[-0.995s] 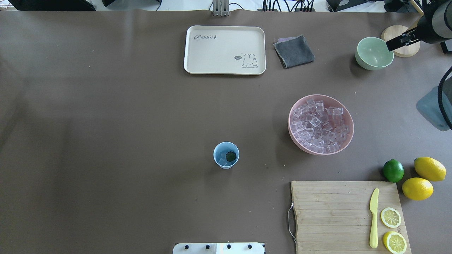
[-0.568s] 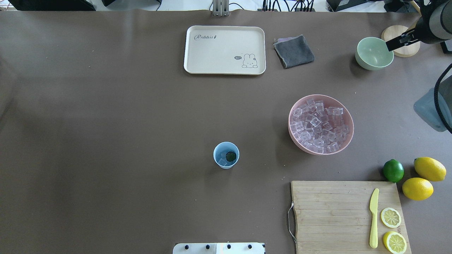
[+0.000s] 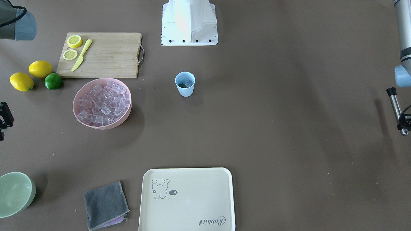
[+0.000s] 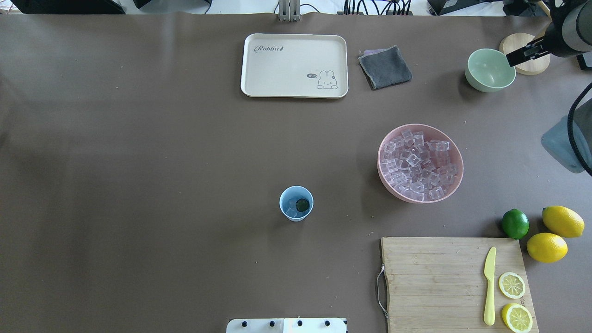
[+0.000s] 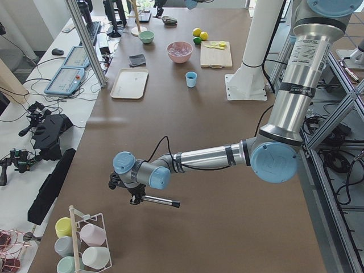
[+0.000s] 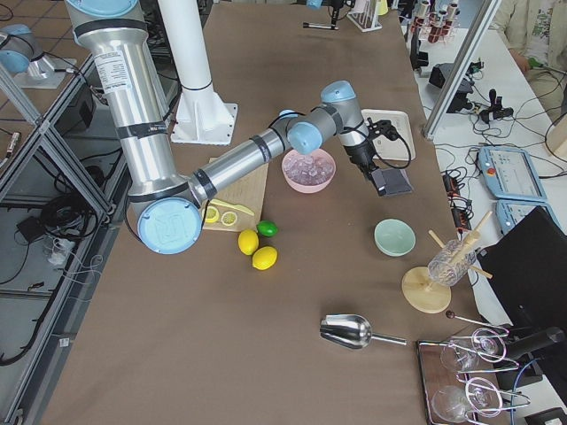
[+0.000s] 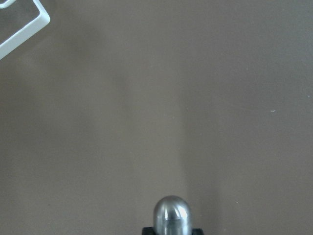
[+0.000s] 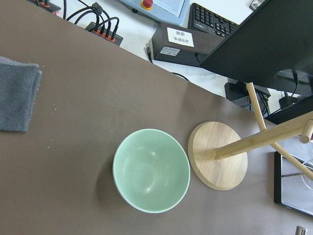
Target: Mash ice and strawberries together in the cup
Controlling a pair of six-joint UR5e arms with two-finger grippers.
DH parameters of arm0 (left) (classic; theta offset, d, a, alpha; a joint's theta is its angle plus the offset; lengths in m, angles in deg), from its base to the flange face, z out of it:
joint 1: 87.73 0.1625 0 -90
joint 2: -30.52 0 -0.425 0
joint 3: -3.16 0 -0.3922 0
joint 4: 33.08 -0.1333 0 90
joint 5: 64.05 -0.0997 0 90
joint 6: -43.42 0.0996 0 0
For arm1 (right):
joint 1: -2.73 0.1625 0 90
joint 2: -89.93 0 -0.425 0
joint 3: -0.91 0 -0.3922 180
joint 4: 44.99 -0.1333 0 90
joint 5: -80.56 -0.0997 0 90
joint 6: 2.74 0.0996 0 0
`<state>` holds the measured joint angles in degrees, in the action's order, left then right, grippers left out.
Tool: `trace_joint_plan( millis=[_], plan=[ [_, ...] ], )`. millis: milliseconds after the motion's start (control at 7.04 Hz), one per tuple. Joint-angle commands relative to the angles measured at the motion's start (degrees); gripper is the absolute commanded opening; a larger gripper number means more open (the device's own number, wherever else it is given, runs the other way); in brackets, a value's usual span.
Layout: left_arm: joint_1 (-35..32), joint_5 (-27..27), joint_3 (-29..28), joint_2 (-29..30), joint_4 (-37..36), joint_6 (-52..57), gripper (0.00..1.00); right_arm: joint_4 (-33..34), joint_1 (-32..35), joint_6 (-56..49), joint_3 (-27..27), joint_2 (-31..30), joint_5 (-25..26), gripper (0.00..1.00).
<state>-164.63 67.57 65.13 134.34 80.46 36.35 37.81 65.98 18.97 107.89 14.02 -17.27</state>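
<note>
The light blue cup (image 4: pixel 296 203) stands upright mid-table, and the front-facing view also shows this cup (image 3: pixel 185 84). Inside it lie clear ice (image 4: pixel 291 207) and something dark green (image 4: pixel 302 205). My left gripper (image 3: pixel 402 125) hangs far off at the table's left end, shut on a metal muddler (image 3: pixel 394 107) with a black cap. The muddler's rounded end (image 7: pixel 171 215) shows in the left wrist view over bare table. My right gripper (image 4: pixel 510 59) hovers at the pale green bowl's (image 4: pixel 489 70) far-right rim. It is wide open.
A pink bowl (image 4: pixel 380 163) full of ice cubes (image 4: pixel 416 164) sits right of the cup. A cutting board (image 4: pixel 434 277) with a yellow knife and lemon halves lies front right, beside a lime and two lemons. A cream tray (image 4: pixel 294 64), a grey cloth (image 4: pixel 385 67) and a wooden stand (image 8: pixel 218 154) are at the back.
The right arm's elbow has drifted slightly left at the view's right edge. The cup and its contents have not moved.
</note>
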Motion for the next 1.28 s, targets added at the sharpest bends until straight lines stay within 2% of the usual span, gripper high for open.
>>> trace_joint_plan(
  millis=[0, 995, 1137],
  plan=[
    [0.09, -2.14, -0.35, 0.07, -0.42, -2.93, 0.00, 0.00, 0.03, 0.00, 0.16, -0.11, 0.10, 1.00],
    [1.76, -4.53, -2.19, 0.07, -0.33, -3.65, 0.00, 0.00, 0.03, 0.09, 0.42, -0.64, 2.03, 1.00],
    [1.94, -4.53, -2.29, 0.07, -0.33, -3.65, 0.13, 0.00, 0.03, 0.09, 0.33, -0.73, 2.12, 1.00]
  ],
)
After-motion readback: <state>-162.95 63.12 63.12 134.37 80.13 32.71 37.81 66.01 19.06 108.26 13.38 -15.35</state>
